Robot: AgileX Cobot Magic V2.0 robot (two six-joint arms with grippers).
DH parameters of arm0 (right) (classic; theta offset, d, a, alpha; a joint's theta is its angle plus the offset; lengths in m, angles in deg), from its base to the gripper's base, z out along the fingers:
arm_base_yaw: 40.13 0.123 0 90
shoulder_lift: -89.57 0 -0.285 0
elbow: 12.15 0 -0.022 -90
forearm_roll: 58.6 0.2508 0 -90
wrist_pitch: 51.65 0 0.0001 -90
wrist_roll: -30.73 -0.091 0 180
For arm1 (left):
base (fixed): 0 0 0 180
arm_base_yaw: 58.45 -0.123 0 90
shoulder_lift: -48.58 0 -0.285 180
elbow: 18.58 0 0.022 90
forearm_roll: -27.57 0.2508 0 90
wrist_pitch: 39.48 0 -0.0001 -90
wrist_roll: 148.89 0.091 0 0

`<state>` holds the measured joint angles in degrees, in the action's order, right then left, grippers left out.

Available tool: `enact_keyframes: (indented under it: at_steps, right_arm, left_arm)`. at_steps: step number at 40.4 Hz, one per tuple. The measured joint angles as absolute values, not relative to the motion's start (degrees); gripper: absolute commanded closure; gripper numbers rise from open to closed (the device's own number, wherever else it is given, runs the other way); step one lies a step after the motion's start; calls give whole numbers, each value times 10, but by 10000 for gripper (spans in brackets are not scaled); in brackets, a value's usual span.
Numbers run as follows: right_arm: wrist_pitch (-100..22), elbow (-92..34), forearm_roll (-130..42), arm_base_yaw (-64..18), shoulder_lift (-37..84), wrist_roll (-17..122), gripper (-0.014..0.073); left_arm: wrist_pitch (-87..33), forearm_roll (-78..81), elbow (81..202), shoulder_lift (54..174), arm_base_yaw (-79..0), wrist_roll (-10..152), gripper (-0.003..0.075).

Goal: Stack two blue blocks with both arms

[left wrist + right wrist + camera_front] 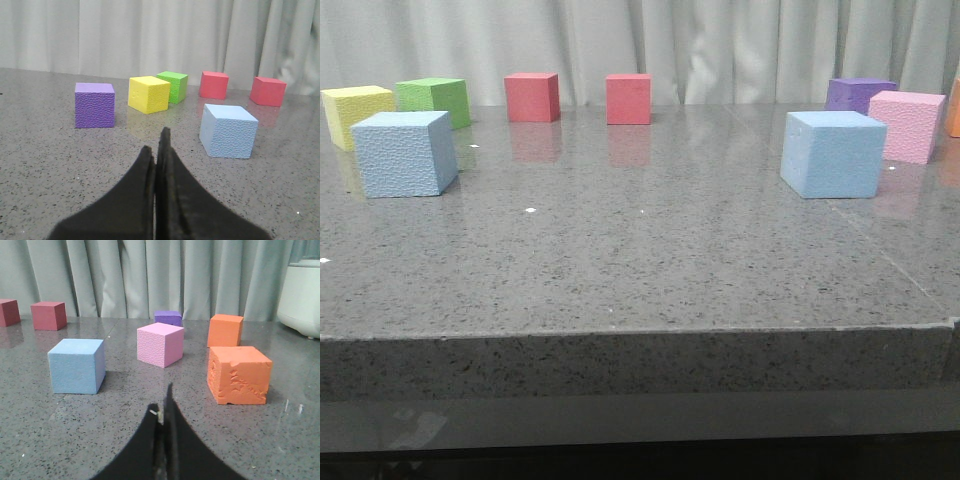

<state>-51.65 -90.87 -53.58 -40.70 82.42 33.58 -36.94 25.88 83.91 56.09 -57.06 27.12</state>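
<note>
- Both blue blocks are sitting well apart on the table (640, 270): left blue block (404, 153) near the yellow cube (356, 112), right blue block (833, 153) just beside the pink cube (907, 125).
- Left gripper (159, 150) and right gripper (164, 407) are resting clenched, empty; each needs opening wide before squarely straddling its block.

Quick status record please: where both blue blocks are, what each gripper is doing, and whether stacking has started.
left blue block: on table, left side, in front of yellow cube
right blue block: on table, right side, beside pink cube
left gripper: fingers shut, empty
right gripper: fingers shut, empty
stack: not started, blocks far apart
</note>
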Motion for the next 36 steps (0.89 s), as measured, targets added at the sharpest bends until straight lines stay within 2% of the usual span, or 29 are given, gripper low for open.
enact_keyframes:
  at_steps: [36]
  right_arm:
    - [-521, -909, -536, -407, 824, 336, 714]
  left_arm:
    - [-382, 259, 839, 561, -571, 271, 739]
